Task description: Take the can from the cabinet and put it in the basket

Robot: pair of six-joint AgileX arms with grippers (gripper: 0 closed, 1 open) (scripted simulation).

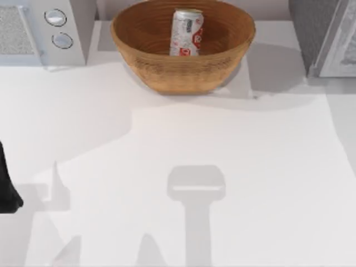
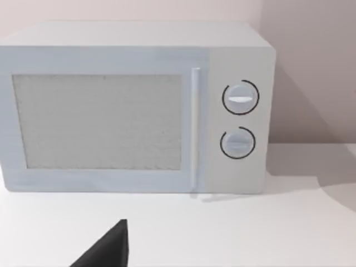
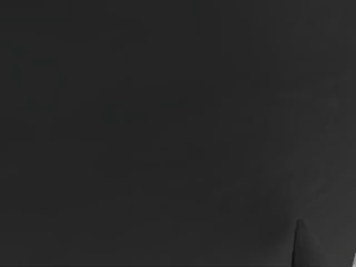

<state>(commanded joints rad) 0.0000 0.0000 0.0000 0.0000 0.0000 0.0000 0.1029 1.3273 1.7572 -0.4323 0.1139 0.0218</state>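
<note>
You have the can [image 1: 186,32] standing upright inside the basket [image 1: 167,69], its silver-white side and red markings rising above the near rim. The basket sits at the far side of the table [image 1: 167,167], about midway between left and right. To the far right of the basket you see the cabinet [image 1: 317,33], its dark speckled side facing the basket and its pale door further right. To the far left stands a pale appliance [image 1: 72,33] with two round knobs [image 1: 55,18]; your left wrist view looks straight at its front, with the door handle [image 2: 195,128] just beside the knobs. Your left arm [image 1: 8,183] is a dark shape at the left edge of the table, well apart from the basket, and a dark fingertip [image 2: 108,250] pokes into the left wrist view; you cannot tell whether that gripper is apart or together. Your right wrist view is dark.
</note>
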